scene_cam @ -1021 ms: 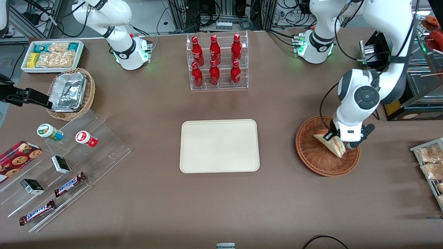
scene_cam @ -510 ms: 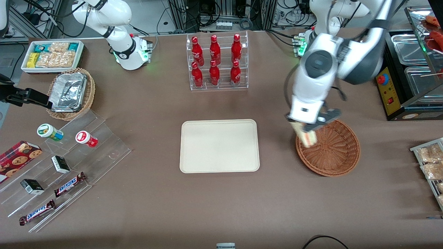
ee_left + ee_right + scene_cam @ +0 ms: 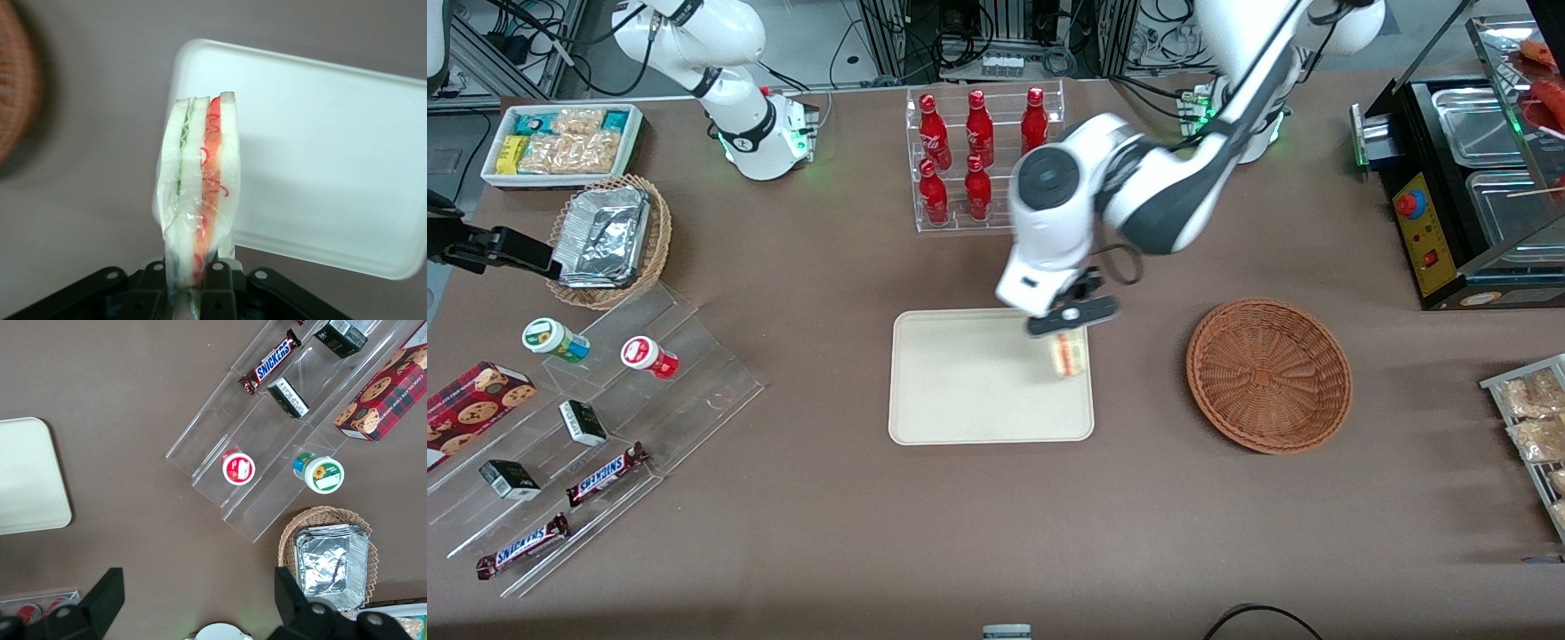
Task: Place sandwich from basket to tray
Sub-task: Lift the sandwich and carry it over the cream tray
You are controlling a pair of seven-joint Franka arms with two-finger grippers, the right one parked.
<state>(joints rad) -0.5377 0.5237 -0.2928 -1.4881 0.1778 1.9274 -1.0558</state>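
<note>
The sandwich (image 3: 1069,355), a wrapped wedge of white bread with red and green filling on its cut edge (image 3: 199,187), hangs in my left gripper (image 3: 1069,322), which is shut on it. Gripper and sandwich are above the edge of the cream tray (image 3: 960,382) that lies toward the basket. In the left wrist view the black fingers (image 3: 223,280) press the wedge's lower end, with the tray (image 3: 333,153) below. The reddish-brown wicker basket (image 3: 1269,374) sits beside the tray toward the working arm's end, with nothing in it.
A clear rack of red bottles (image 3: 983,160) stands farther from the front camera than the tray, close to my arm. Toward the parked arm's end are clear stepped shelves with snacks (image 3: 587,418), a tan basket of foil packets (image 3: 609,240) and a white bin (image 3: 560,142).
My gripper lifted the sandwich out of the basket and carried it sideways to above the tray's edge. The basket is left with nothing in it.
</note>
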